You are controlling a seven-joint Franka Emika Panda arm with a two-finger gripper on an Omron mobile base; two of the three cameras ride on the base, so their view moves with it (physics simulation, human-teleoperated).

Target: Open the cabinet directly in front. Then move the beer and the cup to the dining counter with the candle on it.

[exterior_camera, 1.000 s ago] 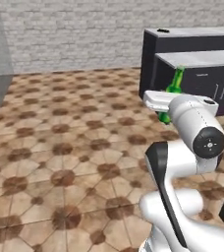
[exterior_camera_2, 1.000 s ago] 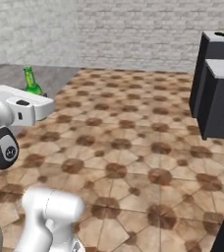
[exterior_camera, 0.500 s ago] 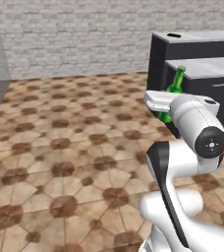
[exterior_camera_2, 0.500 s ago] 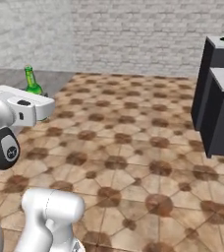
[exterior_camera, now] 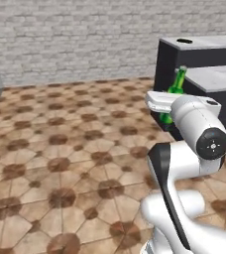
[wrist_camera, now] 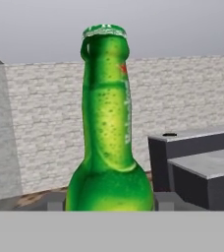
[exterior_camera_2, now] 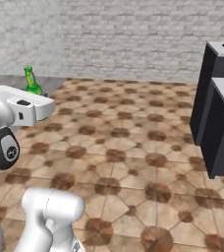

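One slim green glass beer bottle (wrist_camera: 108, 142) stands upright in our gripper (wrist_camera: 109, 204), fingers clamped on its body, carried high so it rides steady toward the dining counter.

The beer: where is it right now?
The beer stands upright between the gripper's fingers, carried above the tiled floor, with dark counters to its right.

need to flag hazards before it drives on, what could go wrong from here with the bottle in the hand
1. The beer stands upright between the fingers, gripped high on its body with the long neck free above. A jolt while the base drives could tilt it or let it slip.
2. Dark counter units stand close on the arm's right. A swing that way could knock the bottle against them.
3. Only tiled floor lies below the bottle, so a drop would likely break the glass.
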